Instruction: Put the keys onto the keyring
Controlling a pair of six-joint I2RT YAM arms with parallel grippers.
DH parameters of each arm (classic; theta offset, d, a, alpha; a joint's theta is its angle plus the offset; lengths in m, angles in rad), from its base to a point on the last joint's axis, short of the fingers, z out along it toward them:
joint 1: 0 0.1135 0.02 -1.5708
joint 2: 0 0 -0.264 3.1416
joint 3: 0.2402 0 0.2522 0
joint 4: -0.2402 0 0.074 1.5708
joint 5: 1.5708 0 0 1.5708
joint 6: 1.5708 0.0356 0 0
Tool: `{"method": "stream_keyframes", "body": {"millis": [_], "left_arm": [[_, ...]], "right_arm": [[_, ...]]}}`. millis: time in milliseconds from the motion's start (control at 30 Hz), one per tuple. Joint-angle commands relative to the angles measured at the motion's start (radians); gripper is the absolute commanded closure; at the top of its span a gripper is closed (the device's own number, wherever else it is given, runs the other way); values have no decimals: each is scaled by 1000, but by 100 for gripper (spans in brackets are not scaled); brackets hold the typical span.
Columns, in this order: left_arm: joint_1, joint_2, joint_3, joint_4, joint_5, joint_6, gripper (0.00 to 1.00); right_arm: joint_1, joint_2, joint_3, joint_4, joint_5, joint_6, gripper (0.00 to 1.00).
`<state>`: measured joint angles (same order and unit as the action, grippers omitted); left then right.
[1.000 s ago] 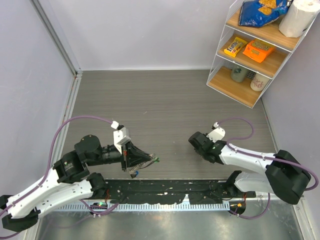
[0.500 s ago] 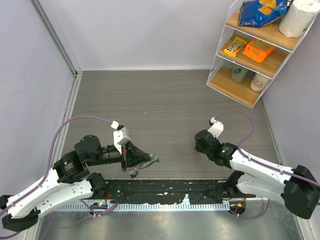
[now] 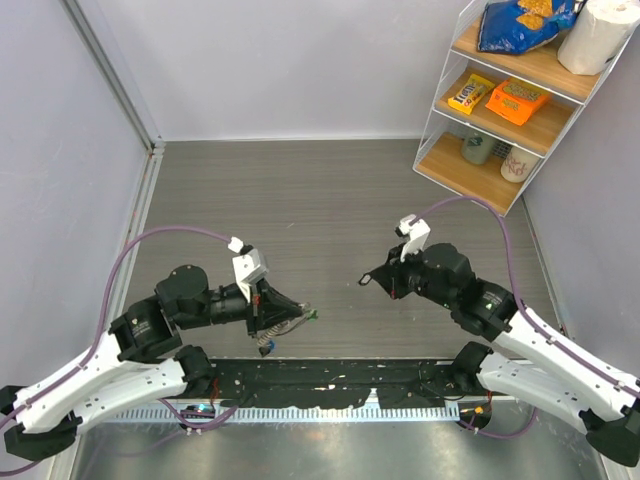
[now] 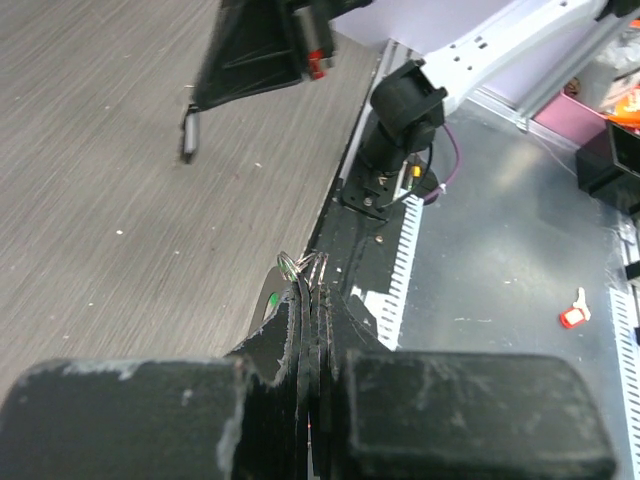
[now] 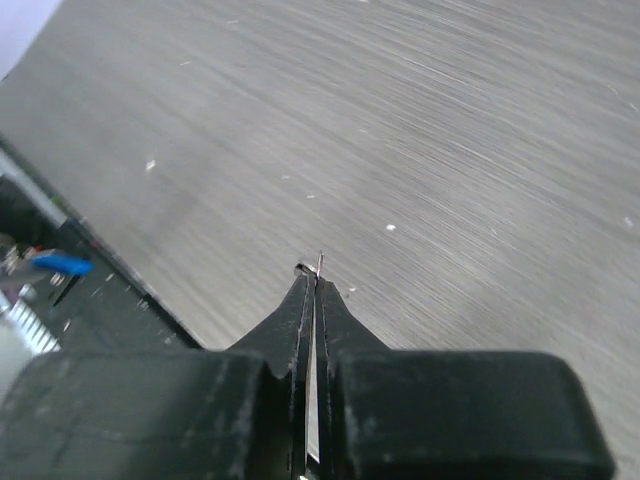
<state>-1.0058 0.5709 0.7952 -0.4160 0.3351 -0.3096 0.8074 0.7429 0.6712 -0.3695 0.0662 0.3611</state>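
My left gripper (image 3: 299, 318) is shut on the keyring (image 4: 293, 263), a thin wire loop poking out past its fingertips in the left wrist view. A green-headed key (image 3: 313, 318) sticks out at the tip, and more keys (image 3: 268, 347) dangle below the fingers. My right gripper (image 3: 368, 279) hovers above the table to the right, pointing left toward the other. It is shut on a small key (image 4: 187, 130), which hangs from its tip in the left wrist view. In the right wrist view that key (image 5: 319, 262) shows edge-on as a thin metal sliver.
A wire shelf (image 3: 500, 100) with snack packs, cups and a paper roll stands at the back right. A black mat (image 3: 340, 380) runs along the near edge between the arm bases. Walls close in the left, back and right sides.
My right arm has lifted and swung left, turning its shut gripper toward the left one. The left gripper has stayed in place, still holding the ring.
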Motion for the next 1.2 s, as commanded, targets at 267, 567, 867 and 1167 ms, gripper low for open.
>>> {"method": "stream_keyframes", "body": {"millis": [267, 567, 867, 1167], "left_arm": [[3, 32, 93, -14, -133, 29, 100], [1, 58, 96, -10, -136, 47, 100], [1, 70, 108, -20, -131, 63, 100], [-1, 58, 102, -4, -38, 92, 100]], "right_arm": [[19, -13, 203, -126, -623, -430, 95], [142, 121, 384, -178, -655, -452, 95], [225, 208, 481, -72, -654, -332, 95], [233, 322, 542, -39, -677, -255, 95]]}}
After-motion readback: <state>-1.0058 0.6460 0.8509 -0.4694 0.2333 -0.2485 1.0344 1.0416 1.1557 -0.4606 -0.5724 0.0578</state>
